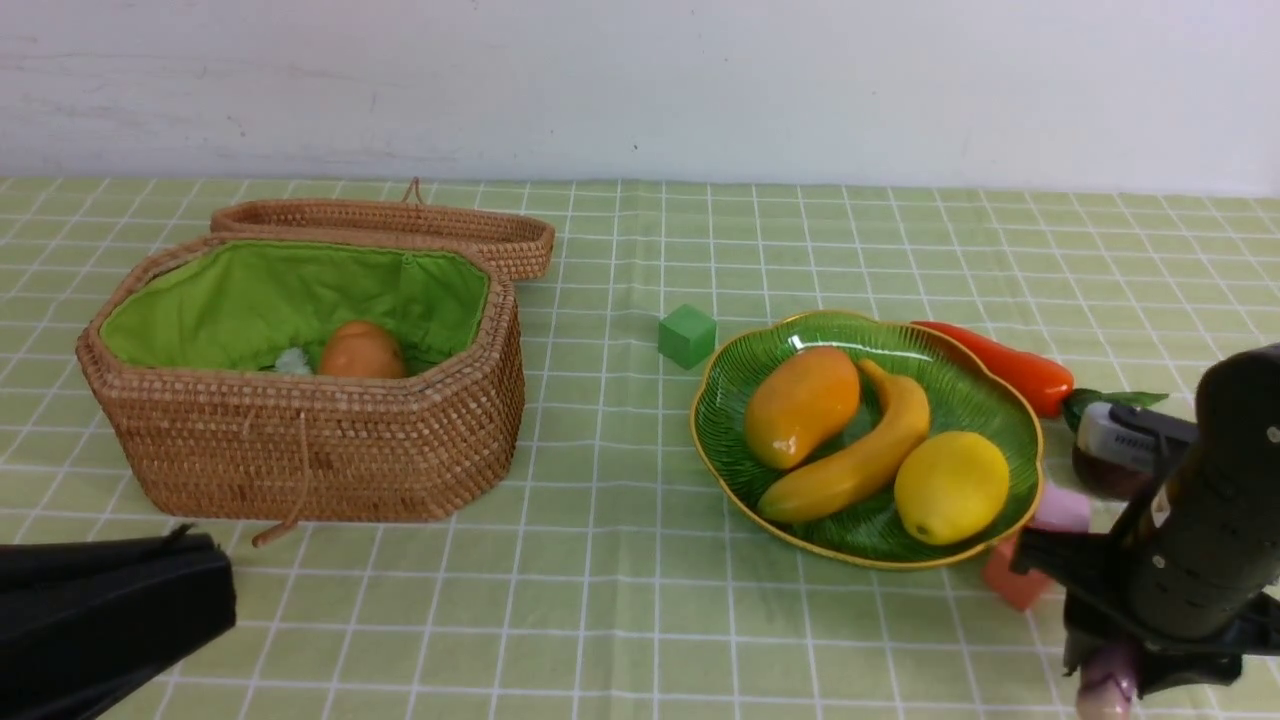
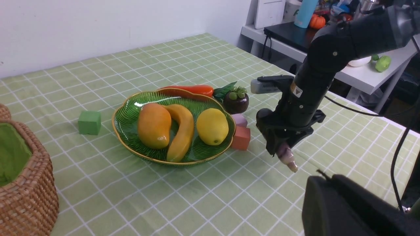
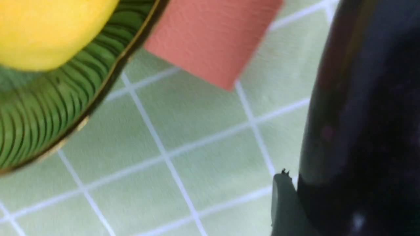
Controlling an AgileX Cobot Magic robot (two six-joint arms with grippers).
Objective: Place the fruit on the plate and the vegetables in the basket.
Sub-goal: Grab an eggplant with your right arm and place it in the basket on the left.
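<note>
My right gripper (image 1: 1115,655) is shut on the dark purple eggplant (image 2: 286,156), whose pale tip sticks out below the jaws, just above the cloth right of the plate (image 1: 950,395). The eggplant fills the right side of the right wrist view (image 3: 361,114). The green plate holds the mango (image 1: 800,405), banana (image 1: 870,450) and lemon (image 1: 950,487). The red pepper (image 1: 1010,368) lies behind the plate. The mangosteen (image 2: 235,101) stands beside it. The potato (image 1: 360,352) lies in the open basket (image 1: 300,450). My left gripper (image 1: 205,590) is shut and empty, in front of the basket.
A green foam cube (image 1: 687,335) sits between the basket and the plate. A salmon block (image 1: 1010,580) and a pink block (image 1: 1062,508) lie against the plate's right rim, close to my right gripper. The basket lid (image 1: 400,225) lies open behind.
</note>
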